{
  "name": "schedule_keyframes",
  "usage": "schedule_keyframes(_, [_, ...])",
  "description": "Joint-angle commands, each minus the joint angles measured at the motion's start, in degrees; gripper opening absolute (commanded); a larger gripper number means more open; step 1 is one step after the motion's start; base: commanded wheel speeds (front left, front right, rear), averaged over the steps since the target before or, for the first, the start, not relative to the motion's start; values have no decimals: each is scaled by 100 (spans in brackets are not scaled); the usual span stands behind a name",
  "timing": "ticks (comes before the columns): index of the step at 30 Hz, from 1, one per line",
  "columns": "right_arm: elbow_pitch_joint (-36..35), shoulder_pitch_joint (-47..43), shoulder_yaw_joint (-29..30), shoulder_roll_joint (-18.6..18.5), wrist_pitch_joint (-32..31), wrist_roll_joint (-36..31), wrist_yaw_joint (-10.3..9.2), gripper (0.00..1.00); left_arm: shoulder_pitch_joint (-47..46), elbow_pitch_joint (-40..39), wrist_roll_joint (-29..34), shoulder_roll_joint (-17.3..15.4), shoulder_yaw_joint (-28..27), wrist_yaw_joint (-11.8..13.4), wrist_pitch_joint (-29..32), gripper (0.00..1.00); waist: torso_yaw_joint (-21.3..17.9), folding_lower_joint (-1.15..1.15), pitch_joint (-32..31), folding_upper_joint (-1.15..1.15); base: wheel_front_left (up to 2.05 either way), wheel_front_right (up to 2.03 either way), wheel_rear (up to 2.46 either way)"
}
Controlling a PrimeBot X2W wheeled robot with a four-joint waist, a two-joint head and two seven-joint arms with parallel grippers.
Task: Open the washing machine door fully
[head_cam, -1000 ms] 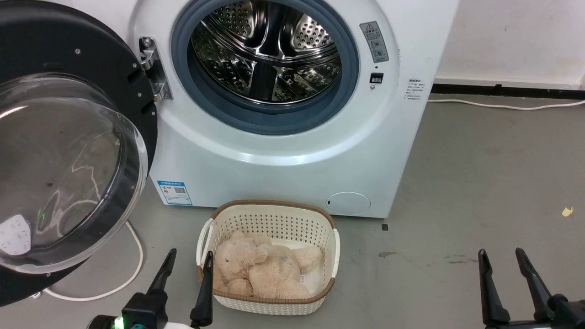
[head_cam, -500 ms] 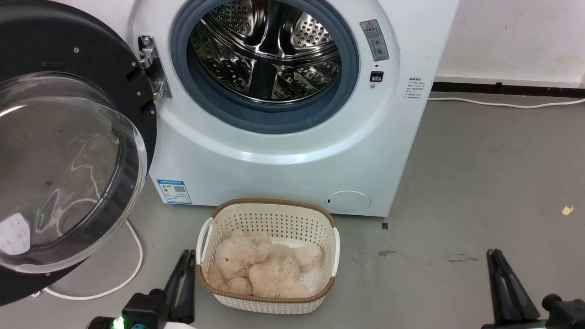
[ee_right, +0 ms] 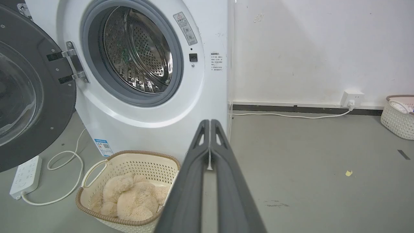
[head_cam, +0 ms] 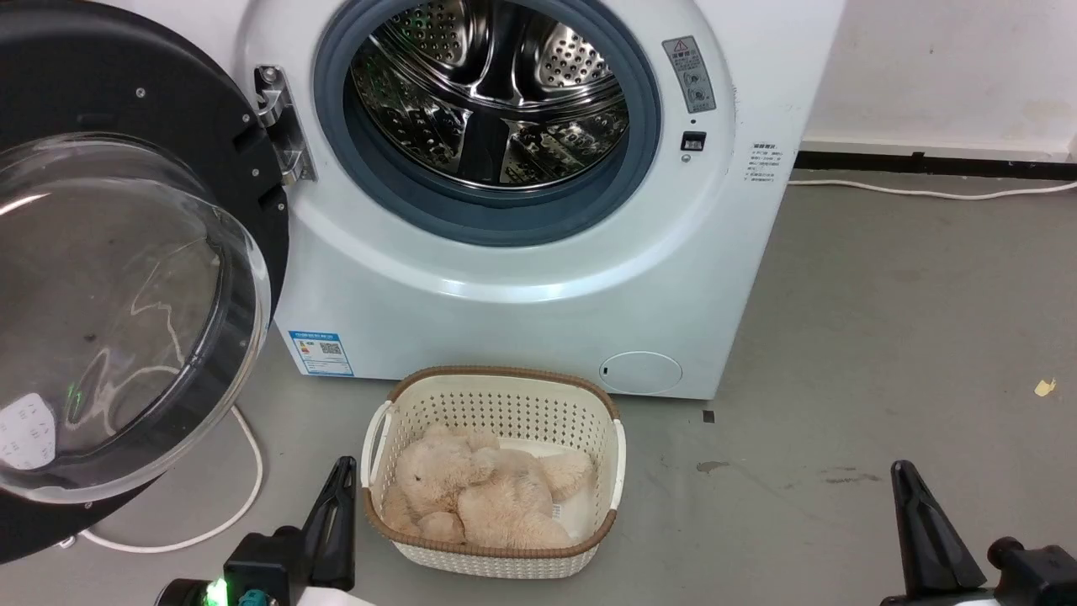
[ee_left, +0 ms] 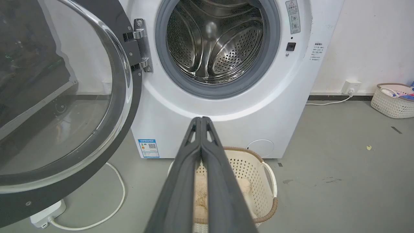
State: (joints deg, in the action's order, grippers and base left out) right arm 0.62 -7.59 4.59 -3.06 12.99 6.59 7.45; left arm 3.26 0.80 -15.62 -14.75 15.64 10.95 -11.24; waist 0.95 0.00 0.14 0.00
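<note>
Three printed items stand on the white front of the washing machine, and none has lettering large enough to read. A blue-bordered label sticker sits at the lower left corner of the front. It carries a small QR code towards its upper right, a small red and yellow mark at its left, and lines of tiny print. A grey warning label stands just right of the drum opening, with a red triangle warning sign at its top and round pictograms below. Further right, near the front's edge, is a short block of small dark print, too small to make out.
</note>
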Motion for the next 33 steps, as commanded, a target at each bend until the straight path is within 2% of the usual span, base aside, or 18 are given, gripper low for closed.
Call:
schedule_keyframes(1, [-8, 98, -19, 3, -34, -46, 0, 0, -44, -8, 78, 57, -55, -31, 32, 0, -1, 0, 0, 0, 0, 0, 0])
schedule_keyframes(33, [-23, 288, -145, 7, -398, -222, 1, 0, -125, -29, 505, 383, -490, -337, 346, 0, -28, 0, -4, 0, 0, 0, 0])
